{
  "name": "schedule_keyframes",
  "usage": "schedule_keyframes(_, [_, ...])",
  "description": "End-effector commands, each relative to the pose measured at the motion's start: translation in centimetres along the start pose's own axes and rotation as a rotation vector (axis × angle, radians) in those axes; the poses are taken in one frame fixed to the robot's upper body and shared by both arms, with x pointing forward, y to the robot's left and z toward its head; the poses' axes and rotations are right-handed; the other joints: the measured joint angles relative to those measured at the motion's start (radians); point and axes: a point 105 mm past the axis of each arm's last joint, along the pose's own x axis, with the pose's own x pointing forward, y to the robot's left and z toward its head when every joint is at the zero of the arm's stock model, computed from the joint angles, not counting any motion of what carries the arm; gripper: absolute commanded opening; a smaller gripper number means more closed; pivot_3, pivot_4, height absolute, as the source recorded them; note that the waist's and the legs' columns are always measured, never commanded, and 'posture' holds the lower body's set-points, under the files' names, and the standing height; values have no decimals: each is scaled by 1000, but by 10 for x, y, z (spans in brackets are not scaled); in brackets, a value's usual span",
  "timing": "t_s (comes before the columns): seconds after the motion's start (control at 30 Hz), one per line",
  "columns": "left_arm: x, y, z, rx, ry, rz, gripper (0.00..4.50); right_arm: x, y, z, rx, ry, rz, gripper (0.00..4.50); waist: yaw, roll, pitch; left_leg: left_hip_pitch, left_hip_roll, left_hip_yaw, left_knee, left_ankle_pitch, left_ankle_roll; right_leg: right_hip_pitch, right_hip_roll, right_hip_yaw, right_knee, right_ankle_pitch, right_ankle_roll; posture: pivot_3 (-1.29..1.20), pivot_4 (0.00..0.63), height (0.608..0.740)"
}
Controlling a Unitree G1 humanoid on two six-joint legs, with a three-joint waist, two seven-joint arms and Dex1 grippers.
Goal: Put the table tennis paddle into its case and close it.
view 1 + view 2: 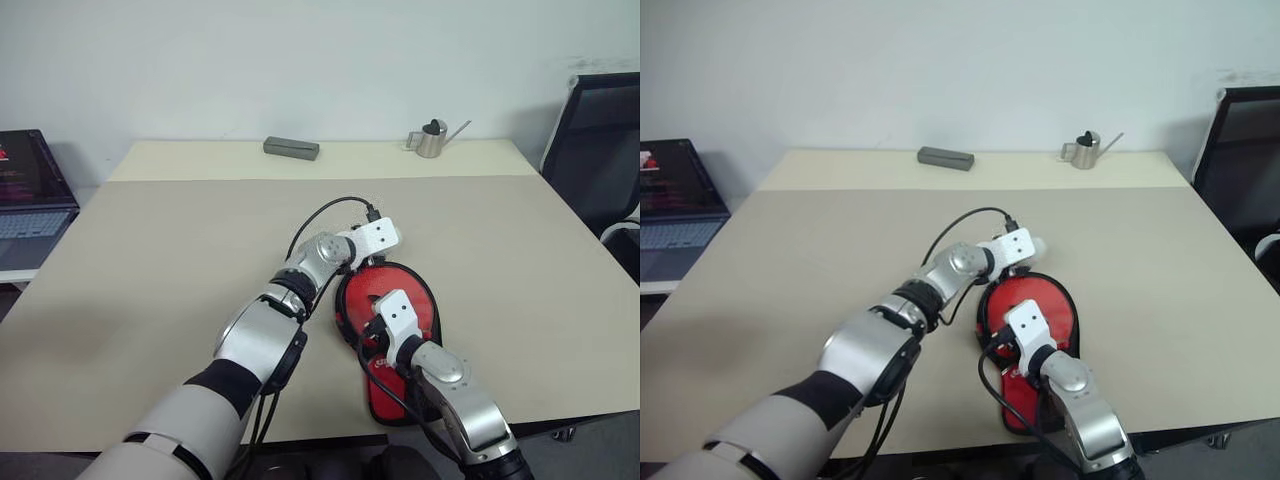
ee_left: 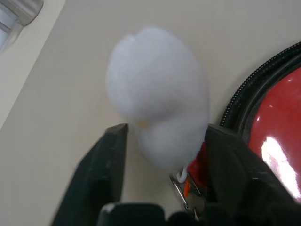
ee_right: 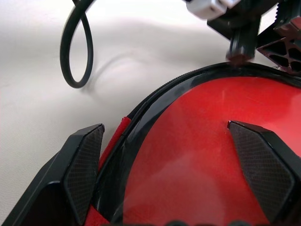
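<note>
Two grippers work over the beige, matte table [image 1: 150,260], close to its near edge. No writing on the case [image 1: 992,400] can be read from these views. It lies flat, a red soft pouch in paddle shape with a black toothed zipper edge, and its cover is down. The table tennis paddle [image 1: 1048,308] lies inside it, hidden under the round, glossy red cover.

At the far rim of the case, the left gripper [image 2: 162,136] has its two black fingers apart, one on each side of the white fluffy pom-pom pull [image 2: 157,96]; a small metal clip hangs under the pom-pom. I cannot tell if the fingers touch it.

Spread wide, the right gripper [image 3: 171,155] holds nothing, and its textured pads [image 3: 84,167] stand just above the case's cover and edge.

Far back on the table are a grey rectangular block [image 1: 291,148] and a small metal watering can [image 1: 432,138]. A laptop [image 1: 28,190] stands at the left.
</note>
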Motion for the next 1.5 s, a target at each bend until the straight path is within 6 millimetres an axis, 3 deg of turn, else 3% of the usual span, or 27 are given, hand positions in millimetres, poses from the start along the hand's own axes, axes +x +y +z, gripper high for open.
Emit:
schedule_keyframes(0.03, [-4,9,9,2,-31,-6,3008,-3,0,-57,88,209,2,4500,-2,0,0,0,0,0,0,0,0,0,0,0,0,0,0,0,150,740])
schedule_keyframes(0.3, [-22,32,8,-110,-106,3,3008,3,-10,-50,68,194,6,4500,-3,1,0,1,0,1,3,1,0,0,1,1,2,0,0,0,150,740])
schedule_keyframes(0.63, [-58,72,6,-275,-258,62,3008,9,-15,-22,77,118,53,4500,-10,2,1,1,1,1,4,3,0,-2,2,2,6,2,0,0,150,740])
schedule_keyframes(0.87, [-106,100,-28,-353,-314,100,3008,-3,-21,1,121,53,95,4500,-8,5,3,-2,1,1,3,3,0,-6,1,3,9,2,-1,0,150,740])
schedule_keyframes(1.0, [-134,94,-41,-425,-407,11,3008,-16,-21,21,156,-36,136,4500,-2,7,4,-12,1,0,4,3,0,-15,-1,2,11,4,-7,0,150,740])
schedule_keyframes(1.2, [-163,67,-51,-458,-443,-79,3008,-34,-26,52,166,-137,200,4500,-1,10,12,-20,-2,0,6,4,-1,-20,-7,2,10,2,-11,0,150,740])
schedule_keyframes(1.5, [-171,32,-19,-417,-495,-113,3008,-63,-44,90,112,-192,288,4500,1,12,15,-20,0,-1,6,2,2,-20,-9,3,10,1,-12,0,150,740])
